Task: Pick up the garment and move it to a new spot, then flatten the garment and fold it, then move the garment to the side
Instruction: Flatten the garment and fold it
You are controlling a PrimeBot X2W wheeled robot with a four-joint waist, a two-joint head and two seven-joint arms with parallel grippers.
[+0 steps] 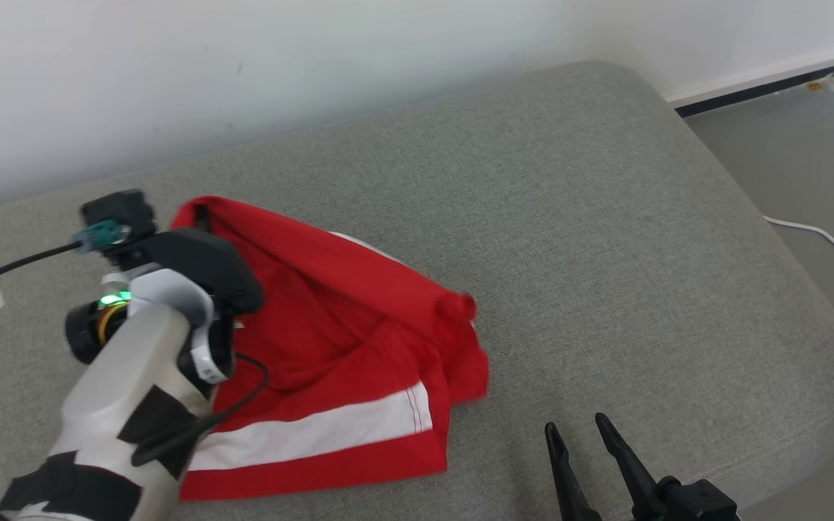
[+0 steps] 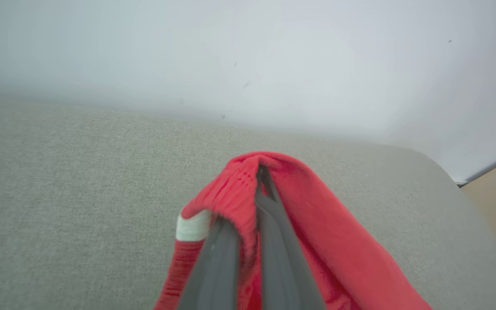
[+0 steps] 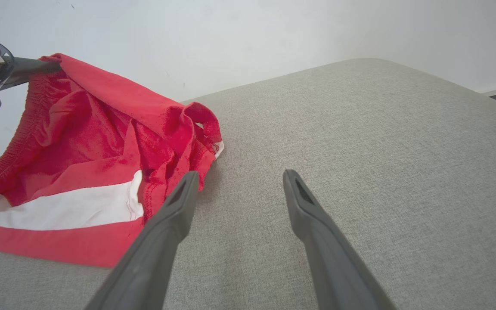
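Observation:
The garment is a pair of red shorts with a white stripe, lying crumpled on the left half of a grey cushion. My left gripper is shut on its elastic waistband and holds that edge raised off the cushion. In the left wrist view the two fingers are pressed together with the red garment draped over their tips. Near the cushion's front edge, right of the garment, my right gripper is open and holds nothing. The right wrist view has the garment just left of the open gripper.
A white wall runs behind the cushion. The cushion's rounded right edge drops to a grey floor, where a white cable lies. The right half of the cushion is bare fabric.

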